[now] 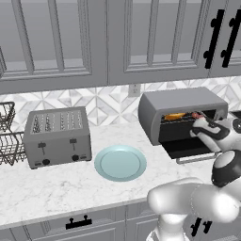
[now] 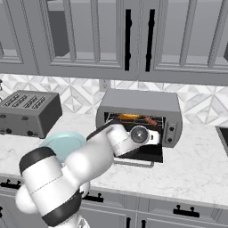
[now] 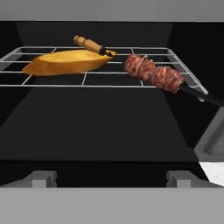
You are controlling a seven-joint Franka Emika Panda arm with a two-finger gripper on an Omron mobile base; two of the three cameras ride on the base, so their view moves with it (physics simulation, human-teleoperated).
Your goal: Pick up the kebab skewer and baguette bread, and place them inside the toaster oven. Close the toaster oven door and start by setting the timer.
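Observation:
The toaster oven (image 1: 181, 106) stands on the counter with its door (image 1: 189, 150) folded down flat. On the wire rack (image 3: 100, 81) inside lies the golden baguette bread (image 3: 65, 62) at the left. The kebab skewer (image 3: 153, 74) lies slanted at the right, its far end reaching past the loaf's tip. Both also show through the oven mouth: the baguette bread (image 2: 129, 116) and the kebab skewer (image 2: 150, 120). My gripper (image 3: 111, 178) hovers open and empty just outside the opening, above the lowered door, aimed at the rack.
A pale blue plate (image 1: 120, 163) sits bare on the counter left of the oven. Farther left stand a grey four-slot toaster (image 1: 57, 136) and a wire basket (image 1: 8, 139). The oven's knobs (image 2: 170, 130) are on its right front. Cabinets hang overhead.

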